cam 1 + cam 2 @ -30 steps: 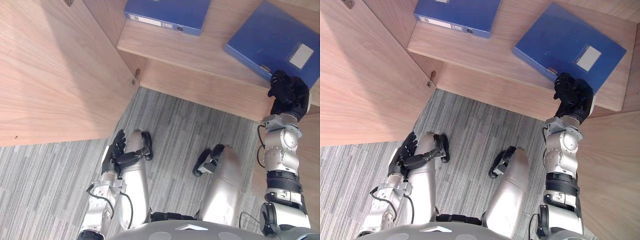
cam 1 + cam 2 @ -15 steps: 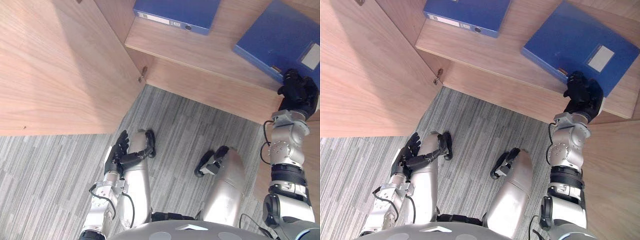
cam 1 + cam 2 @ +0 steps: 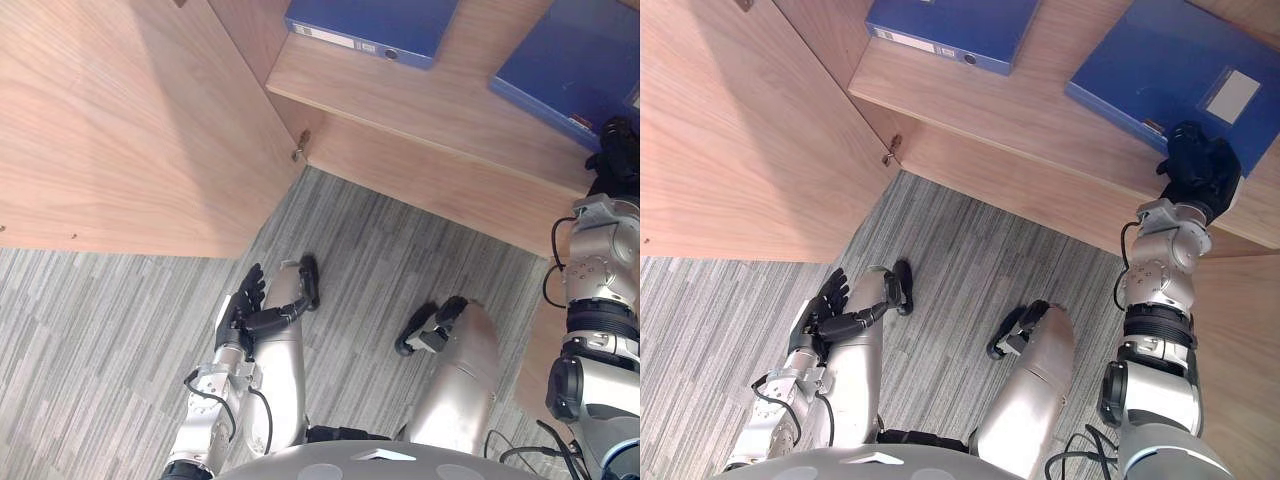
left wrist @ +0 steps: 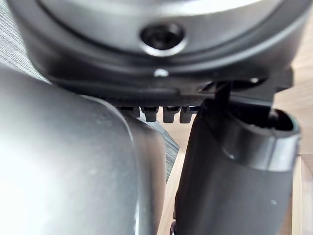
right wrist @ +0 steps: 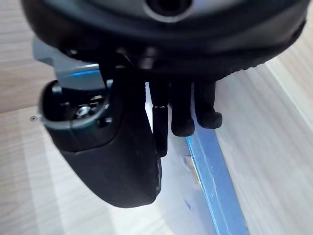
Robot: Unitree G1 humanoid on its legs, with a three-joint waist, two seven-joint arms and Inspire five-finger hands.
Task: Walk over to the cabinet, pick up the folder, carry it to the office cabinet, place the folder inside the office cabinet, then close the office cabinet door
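Blue folder on the cabinet shelf, right hand at its near corner

The folder [image 3: 1180, 75] lies flat on the right part of the wooden shelf [image 3: 1040, 110], turned at an angle to the shelf's front edge. The right hand [image 3: 1200, 170] sits at the folder's corner nearest that edge, and it cannot be told whether the hand grips the folder or only touches it. A second blue folder [image 3: 955, 25] lies on the left part of the shelf, well apart from the first. The cabinet door [image 3: 750, 130] stands open left of the shelf. The left hand [image 3: 820, 315] hangs low over the grey carpet [image 3: 970, 260] below the shelf, its fingers straight and holding nothing.
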